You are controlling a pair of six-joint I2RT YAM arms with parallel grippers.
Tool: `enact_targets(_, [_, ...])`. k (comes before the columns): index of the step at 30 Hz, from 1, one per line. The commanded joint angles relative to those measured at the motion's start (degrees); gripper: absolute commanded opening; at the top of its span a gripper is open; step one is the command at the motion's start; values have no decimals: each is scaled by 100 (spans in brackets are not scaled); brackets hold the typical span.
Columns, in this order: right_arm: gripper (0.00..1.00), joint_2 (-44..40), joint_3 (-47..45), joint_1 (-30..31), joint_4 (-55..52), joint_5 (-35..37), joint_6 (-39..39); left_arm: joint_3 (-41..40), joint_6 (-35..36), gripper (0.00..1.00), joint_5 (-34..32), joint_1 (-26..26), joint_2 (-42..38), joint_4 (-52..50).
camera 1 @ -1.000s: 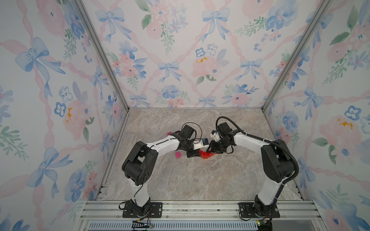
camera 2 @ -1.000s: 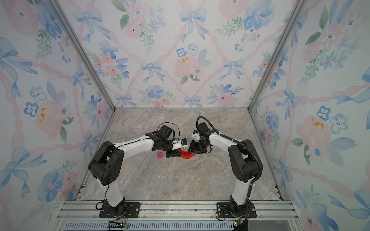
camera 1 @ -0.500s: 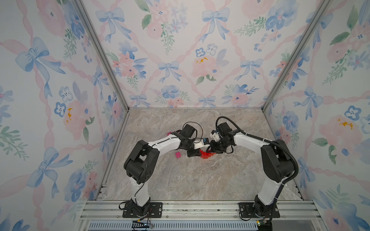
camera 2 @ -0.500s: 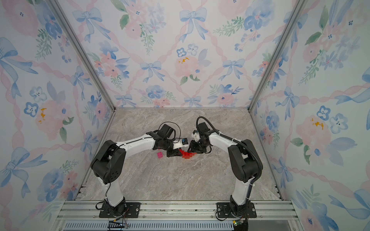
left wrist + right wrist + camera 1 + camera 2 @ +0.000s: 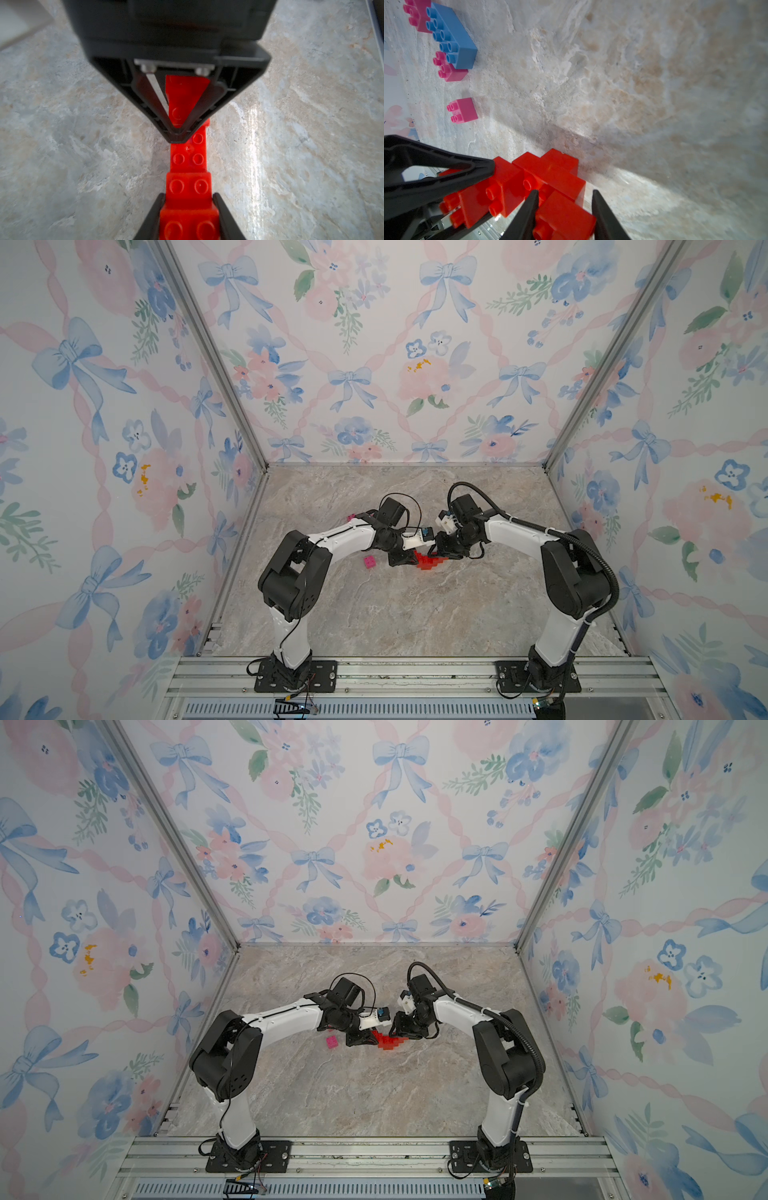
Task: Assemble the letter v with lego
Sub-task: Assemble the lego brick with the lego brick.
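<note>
A stepped run of red lego (image 5: 428, 562) lies mid-worktop (image 5: 395, 614). The left tool (image 5: 188, 196) is clamped tight on one end brick. The right tool (image 5: 564, 193) narrowly straddles another; whether it's squeezing, I cannot tell. A loose pink brick (image 5: 369, 562) sits nearby. Farther back, a blue brick (image 5: 452, 37) touches a pink pair (image 5: 452, 75).

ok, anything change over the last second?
Barely. The left arm's elbow edged slightly inward; nothing visibly grabbed or released. The left gripper and right gripper stay on the red brick row; the loose pink brick is unmoved.
</note>
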Motion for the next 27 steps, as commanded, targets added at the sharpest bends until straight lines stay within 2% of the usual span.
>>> enact_targets(1, [42, 118, -99, -45, 10, 23, 12, -43, 108, 0, -166, -39, 275, -516])
enact_targets(17, [42, 114, -143, -64, 68, 5, -6, -52, -52, 0, -351, -154, 456, -701])
enact_targets(21, [48, 123, -200, -76, 173, -37, 30, -34, -30, 0, -371, -160, 469, -772])
enact_targets(27, [49, 116, -257, -92, 240, -72, 65, -17, -30, 0, -371, -167, 488, -798])
